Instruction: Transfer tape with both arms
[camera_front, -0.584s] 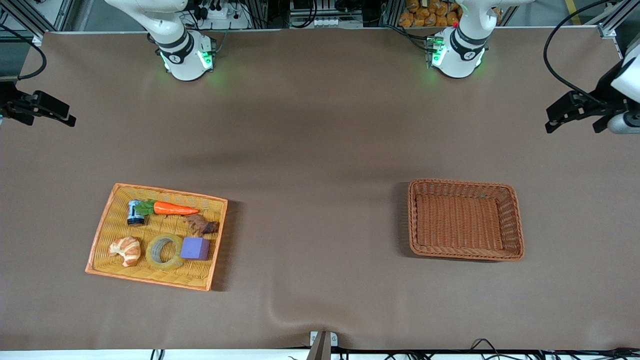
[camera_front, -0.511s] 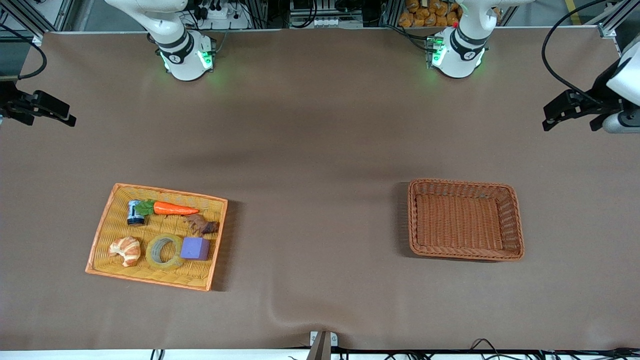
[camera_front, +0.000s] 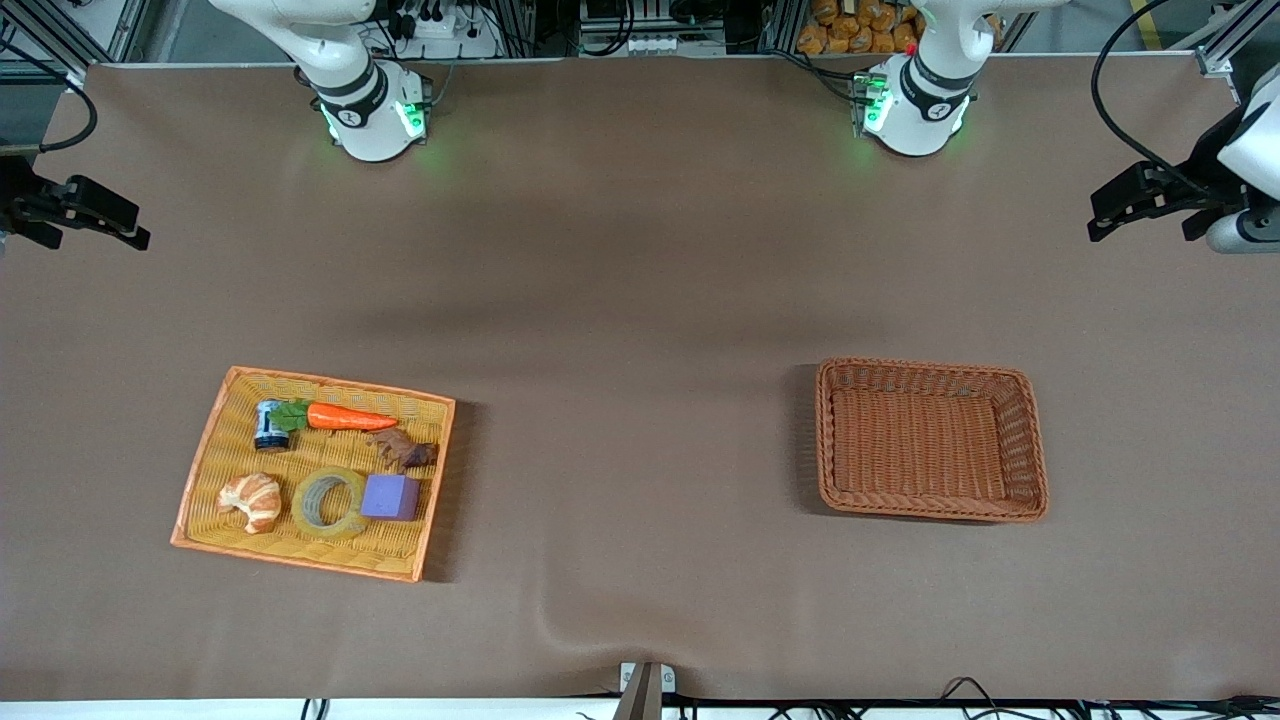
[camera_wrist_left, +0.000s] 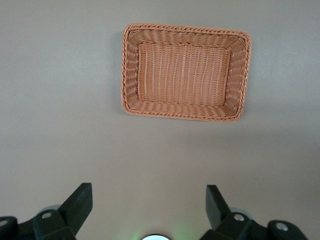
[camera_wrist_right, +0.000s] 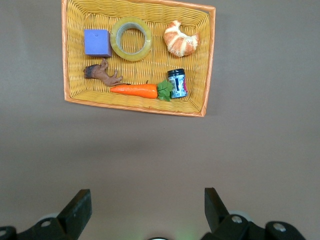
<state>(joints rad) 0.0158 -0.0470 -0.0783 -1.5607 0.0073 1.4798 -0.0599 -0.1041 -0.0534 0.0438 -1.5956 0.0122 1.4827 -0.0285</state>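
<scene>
The tape, a translucent yellowish ring with a grey core, lies flat in the yellow wicker tray between a croissant and a purple cube. It also shows in the right wrist view. My right gripper is open and empty, high over the table's edge at the right arm's end; in its wrist view the gripper has bare table between its fingers. My left gripper is open and empty, high over the left arm's end; its wrist view shows the same.
The tray also holds a carrot, a small dark jar and a brown figure. An empty brown wicker basket stands toward the left arm's end and shows in the left wrist view. A cloth wrinkle lies near the front edge.
My left gripper has moved slightly toward the robots' side. My right gripper has hardly moved. Nothing on the table has moved.
</scene>
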